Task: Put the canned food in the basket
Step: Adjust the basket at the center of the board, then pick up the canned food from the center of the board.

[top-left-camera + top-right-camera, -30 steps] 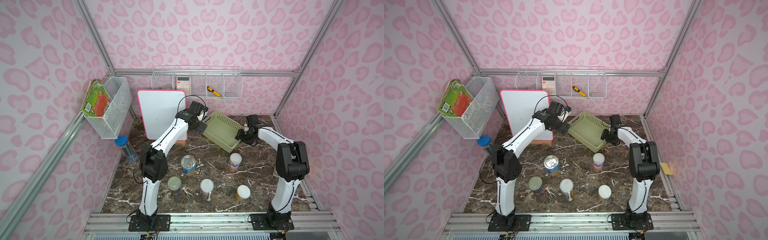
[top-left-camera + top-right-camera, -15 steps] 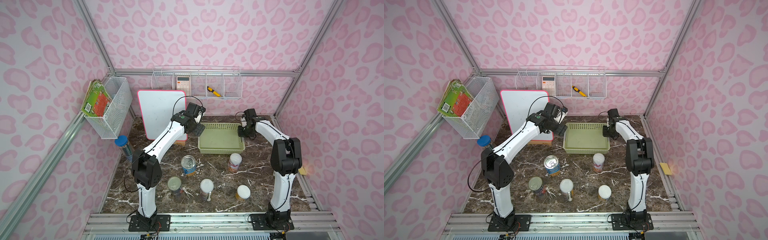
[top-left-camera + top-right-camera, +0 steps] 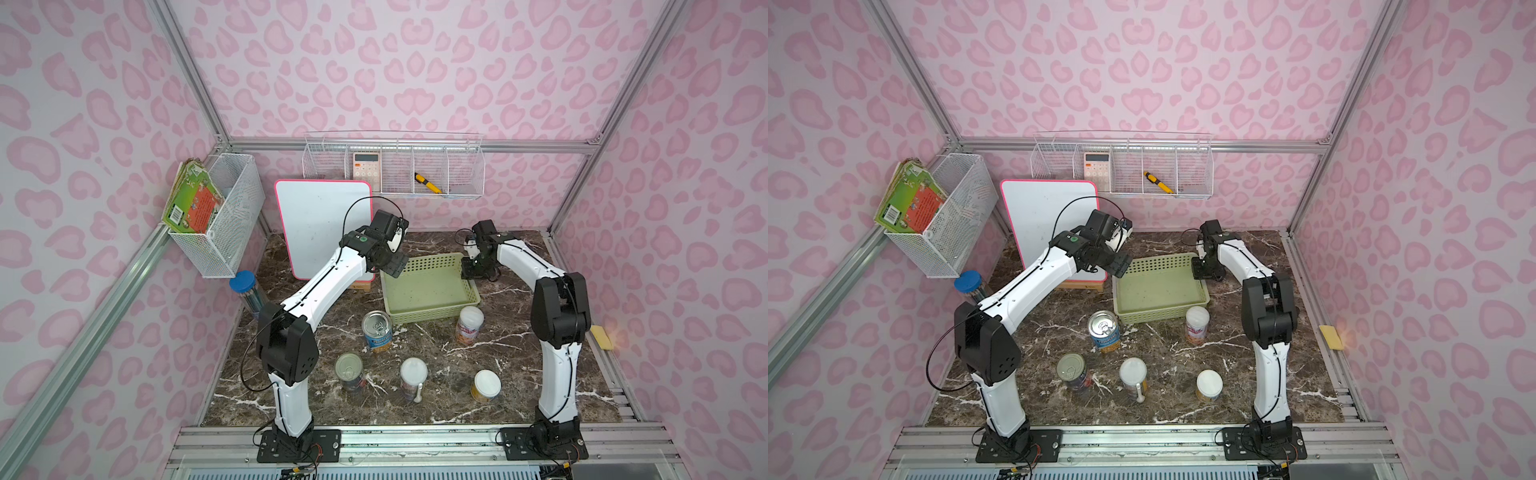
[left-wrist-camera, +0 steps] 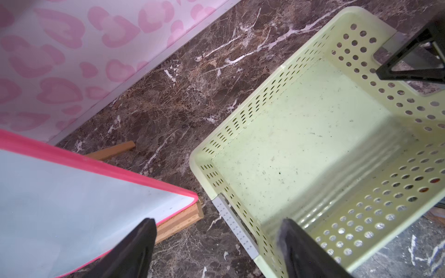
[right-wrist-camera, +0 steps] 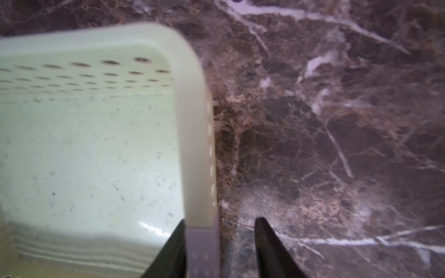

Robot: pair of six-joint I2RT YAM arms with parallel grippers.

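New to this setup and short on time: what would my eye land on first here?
The pale green basket sits empty toward the back, with the left gripper and right gripper each open astride one end wall. Five cans stand upright on the marble nearer the arm bases, none inside. Pink-spotted walls surround everything.

No legible text (can labels (image 3: 377, 343) too blurred)

The left gripper (image 4: 218, 220) straddles the basket (image 4: 301, 144) wall, fingers parted; the whiteboard (image 4: 72, 204) crowds its outer finger. The right gripper (image 5: 220, 220) straddles the opposite wall, open marble tabletop (image 5: 325, 144) outside it.
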